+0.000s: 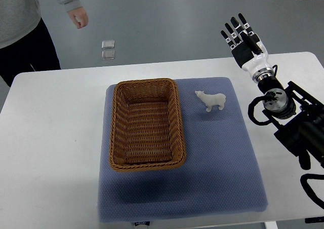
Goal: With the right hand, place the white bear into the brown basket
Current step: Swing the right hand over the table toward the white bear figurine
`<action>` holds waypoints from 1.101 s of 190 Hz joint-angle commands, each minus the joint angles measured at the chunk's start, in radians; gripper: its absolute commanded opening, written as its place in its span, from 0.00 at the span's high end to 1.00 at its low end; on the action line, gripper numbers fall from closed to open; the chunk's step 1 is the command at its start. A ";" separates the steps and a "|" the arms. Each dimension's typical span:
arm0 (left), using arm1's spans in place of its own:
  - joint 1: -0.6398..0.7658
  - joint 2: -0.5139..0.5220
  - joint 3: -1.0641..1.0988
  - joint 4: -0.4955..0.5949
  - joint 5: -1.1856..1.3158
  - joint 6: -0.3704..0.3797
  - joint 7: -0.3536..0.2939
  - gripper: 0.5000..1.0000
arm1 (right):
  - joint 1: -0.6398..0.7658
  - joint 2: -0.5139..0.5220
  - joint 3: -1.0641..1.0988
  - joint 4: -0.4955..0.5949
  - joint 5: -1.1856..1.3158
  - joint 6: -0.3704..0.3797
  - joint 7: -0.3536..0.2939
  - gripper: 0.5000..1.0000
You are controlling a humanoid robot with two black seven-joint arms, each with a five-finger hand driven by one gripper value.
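A small white bear [211, 100] stands on the blue mat [217, 158], just right of the brown wicker basket [146, 124]. The basket is rectangular and holds nothing. My right hand [243, 38] is raised at the table's far right edge, up and to the right of the bear, apart from it. Its fingers are straight and spread, and it holds nothing. My left arm does not show.
A person in a grey top and dark trousers stands at the far left, one hand [79, 20] hanging beyond the white table [50, 138]. Two small clear squares [108, 49] lie on the floor behind the table.
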 commanded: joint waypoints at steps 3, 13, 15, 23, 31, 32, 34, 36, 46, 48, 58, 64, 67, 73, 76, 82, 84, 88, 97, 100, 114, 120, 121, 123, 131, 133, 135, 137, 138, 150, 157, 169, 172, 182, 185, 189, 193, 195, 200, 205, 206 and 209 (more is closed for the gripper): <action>0.000 0.000 0.003 0.000 0.000 0.000 0.000 0.00 | 0.000 0.001 0.000 0.000 0.000 -0.011 0.001 0.14; 0.000 0.000 0.003 0.000 0.000 0.000 0.000 0.00 | 0.000 0.001 0.000 0.000 0.000 -0.012 0.001 0.14; 0.000 0.000 0.003 0.000 0.000 0.000 0.000 0.00 | 0.000 0.001 0.000 0.000 0.000 -0.011 0.001 0.14; 0.000 0.000 0.002 0.000 0.000 0.000 0.000 0.00 | 0.000 0.001 0.000 0.000 0.000 -0.011 0.001 0.14; 0.000 0.000 0.000 0.000 0.000 0.000 0.000 0.00 | 0.000 0.001 0.000 0.000 0.000 -0.011 0.001 0.14; 0.000 0.000 0.000 0.000 0.000 0.000 0.000 0.00 | 0.000 0.001 0.000 0.000 0.000 -0.011 0.001 0.14; 0.000 0.000 0.000 0.000 0.000 0.000 0.000 0.00 | 0.000 0.001 0.000 0.000 0.000 -0.011 0.001 0.14; 0.000 0.000 0.000 0.000 0.000 0.000 0.000 0.00 | 0.000 0.001 0.000 0.001 0.000 -0.011 0.001 0.14; 0.000 0.000 0.000 0.000 0.000 0.000 0.000 0.00 | 0.001 0.001 0.000 0.003 0.000 -0.011 -0.001 0.14; 0.000 0.000 0.000 0.000 0.000 0.000 0.000 0.00 | 0.001 0.000 0.000 0.003 0.000 -0.011 0.001 0.14; -0.002 0.000 0.000 0.000 0.000 0.000 0.000 0.00 | 0.005 -0.002 -0.002 0.008 -0.003 -0.011 -0.001 0.14; -0.002 0.000 0.000 0.000 0.000 0.000 0.000 0.00 | 0.005 -0.003 -0.005 0.012 -0.012 -0.011 -0.001 0.14; -0.002 0.000 0.002 0.000 0.000 0.000 0.000 0.00 | 0.005 -0.003 -0.006 0.014 -0.017 -0.011 -0.001 0.14; -0.002 0.000 0.000 0.000 0.000 0.000 0.000 0.00 | 0.006 -0.005 -0.011 0.021 -0.037 -0.012 -0.002 0.14; -0.002 0.000 0.000 0.000 0.000 0.000 0.000 0.00 | 0.006 -0.008 -0.017 0.028 -0.052 -0.014 -0.002 0.14; -0.002 0.000 0.000 0.000 0.000 0.000 0.000 0.00 | 0.006 -0.014 -0.022 0.038 -0.078 -0.015 -0.002 0.14; -0.002 0.000 0.000 0.000 0.000 0.000 0.000 0.00 | 0.006 -0.017 -0.023 0.043 -0.087 -0.015 -0.002 0.14; -0.002 0.000 0.000 0.000 0.000 0.000 0.000 0.00 | 0.006 -0.023 -0.025 0.054 -0.103 -0.018 -0.005 0.14; -0.003 0.000 0.000 -0.002 0.000 0.000 0.000 0.00 | 0.006 -0.034 -0.028 0.089 -0.129 -0.026 -0.017 0.14; -0.003 0.000 0.000 -0.002 0.002 0.000 0.000 0.00 | 0.006 -0.042 -0.031 0.113 -0.143 -0.031 -0.024 0.14; -0.003 0.000 0.000 -0.002 0.002 0.000 0.000 0.00 | 0.012 -0.068 -0.052 0.170 -0.199 -0.046 -0.045 0.14; -0.003 0.000 0.000 -0.003 0.002 0.000 0.000 0.00 | 0.032 -0.082 -0.075 0.178 -0.228 -0.046 -0.053 0.14; -0.003 0.000 0.000 -0.003 0.002 0.000 0.000 0.00 | 0.032 -0.082 -0.075 0.178 -0.229 -0.046 -0.053 0.14; -0.003 0.000 0.002 -0.002 0.002 0.000 0.000 0.00 | 0.040 -0.086 -0.085 0.179 -0.238 -0.046 -0.054 0.14; -0.003 0.000 0.002 -0.003 0.002 0.000 0.000 0.00 | 0.067 -0.102 -0.131 0.179 -0.278 -0.046 -0.060 0.14; -0.003 0.000 0.002 -0.003 0.002 0.000 0.000 0.00 | 0.074 -0.106 -0.144 0.179 -0.285 -0.046 -0.062 0.14; -0.003 0.000 0.002 -0.003 0.002 0.000 0.000 0.00 | 0.080 -0.111 -0.160 0.179 -0.293 -0.046 -0.065 0.14; -0.003 0.000 0.002 -0.003 0.002 0.000 0.000 0.00 | 0.084 -0.117 -0.174 0.179 -0.299 -0.046 -0.067 0.14; -0.003 0.000 0.002 -0.003 0.002 -0.002 0.000 0.00 | 0.092 -0.121 -0.189 0.179 -0.305 -0.046 -0.068 0.14; -0.003 0.000 0.003 -0.003 0.003 -0.003 0.000 0.00 | 0.140 -0.161 -0.281 0.184 -0.334 -0.040 -0.088 0.14; -0.003 0.000 0.003 -0.003 0.003 -0.005 0.000 0.00 | 0.173 -0.181 -0.329 0.189 -0.345 -0.038 -0.102 0.14; -0.003 0.000 0.003 -0.003 0.003 -0.011 0.000 0.00 | 0.265 -0.220 -0.453 0.190 -0.373 -0.035 -0.143 0.14; -0.003 0.000 0.003 -0.003 0.003 -0.012 0.000 0.00 | 0.282 -0.224 -0.474 0.190 -0.379 -0.035 -0.149 0.14; -0.003 0.000 0.003 -0.003 0.005 -0.012 0.000 0.00 | 0.367 -0.252 -0.599 0.190 -0.406 -0.034 -0.166 0.14; -0.003 0.000 0.002 -0.005 0.005 -0.012 0.000 0.00 | 0.400 -0.263 -0.657 0.190 -0.419 -0.032 -0.168 0.14; -0.003 0.000 0.002 -0.005 0.005 -0.012 0.000 0.00 | 0.435 -0.272 -0.715 0.190 -0.429 -0.031 -0.169 0.14; -0.003 0.000 0.002 -0.005 0.005 -0.014 0.002 0.00 | 0.452 -0.276 -0.744 0.190 -0.434 -0.029 -0.169 0.14; -0.003 0.000 0.002 -0.006 0.005 -0.014 0.002 0.00 | 0.488 -0.283 -0.807 0.190 -0.443 -0.027 -0.169 0.14; -0.003 0.000 0.003 -0.009 0.005 -0.014 0.003 0.00 | 0.524 -0.287 -0.864 0.192 -0.452 -0.026 -0.171 0.14; -0.003 0.000 0.003 -0.009 0.005 -0.014 0.003 0.00 | 0.558 -0.289 -0.922 0.192 -0.460 -0.021 -0.172 0.14; -0.003 0.000 0.003 -0.009 0.005 -0.014 0.003 0.00 | 0.577 -0.289 -0.950 0.192 -0.463 -0.018 -0.174 0.14; -0.003 0.000 0.003 -0.009 0.005 -0.014 0.003 0.00 | 0.594 -0.289 -0.976 0.192 -0.466 -0.015 -0.175 0.14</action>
